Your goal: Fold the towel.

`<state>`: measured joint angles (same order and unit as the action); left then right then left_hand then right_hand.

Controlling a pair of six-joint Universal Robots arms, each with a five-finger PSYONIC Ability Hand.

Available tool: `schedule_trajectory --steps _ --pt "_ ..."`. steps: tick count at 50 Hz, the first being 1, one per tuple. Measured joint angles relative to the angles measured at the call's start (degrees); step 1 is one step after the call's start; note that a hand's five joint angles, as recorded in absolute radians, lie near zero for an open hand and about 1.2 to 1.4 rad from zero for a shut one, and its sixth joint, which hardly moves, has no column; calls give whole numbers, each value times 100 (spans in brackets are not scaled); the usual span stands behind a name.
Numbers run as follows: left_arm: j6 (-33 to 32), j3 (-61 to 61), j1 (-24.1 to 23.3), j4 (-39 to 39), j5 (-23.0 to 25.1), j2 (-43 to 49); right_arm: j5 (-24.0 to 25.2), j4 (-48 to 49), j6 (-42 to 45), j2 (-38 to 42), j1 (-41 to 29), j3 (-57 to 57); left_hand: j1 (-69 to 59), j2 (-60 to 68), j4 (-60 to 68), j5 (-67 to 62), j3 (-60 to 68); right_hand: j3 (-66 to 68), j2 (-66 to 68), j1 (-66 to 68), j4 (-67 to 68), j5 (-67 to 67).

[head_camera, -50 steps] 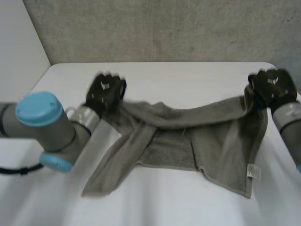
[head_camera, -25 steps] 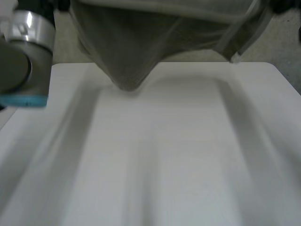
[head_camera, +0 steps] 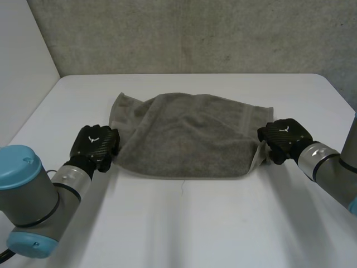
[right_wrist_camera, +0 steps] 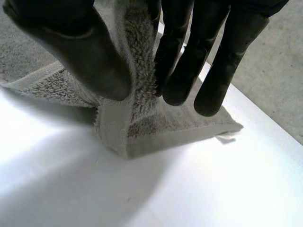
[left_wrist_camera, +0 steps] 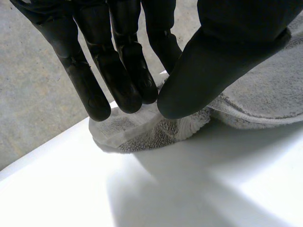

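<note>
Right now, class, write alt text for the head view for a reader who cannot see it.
A grey towel lies folded over on a white table, between two black robot hands. The left hand is at its near left corner, the right hand at its near right corner.

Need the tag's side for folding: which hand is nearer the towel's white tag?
Right. The tag peeks out by the fingertips of the right hand; the left hand pinches the towel's opposite end.
</note>
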<state>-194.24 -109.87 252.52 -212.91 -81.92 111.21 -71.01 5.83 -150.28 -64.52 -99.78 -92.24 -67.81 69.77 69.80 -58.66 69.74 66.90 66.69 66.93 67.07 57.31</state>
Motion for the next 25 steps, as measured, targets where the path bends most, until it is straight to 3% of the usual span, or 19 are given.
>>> schedule_trajectory --steps 4,8,25 --pt "7 5 -1 -2 -3 -83 31 427 -15 -191 25 -435 0 0 0 0 0 -1715 -1718 -1787 -1705 -1812" --pt "9 17 -2 -39 -7 -116 159 1235 13 -314 28 -1041 0 0 0 0 0 -2522 -2467 -2587 -2481 -2679" --pt "27 -18 14 -89 -17 -96 429 3528 817 -453 -65 -2482 0 0 0 0 0 -2645 -2598 -2780 -2700 -2946"
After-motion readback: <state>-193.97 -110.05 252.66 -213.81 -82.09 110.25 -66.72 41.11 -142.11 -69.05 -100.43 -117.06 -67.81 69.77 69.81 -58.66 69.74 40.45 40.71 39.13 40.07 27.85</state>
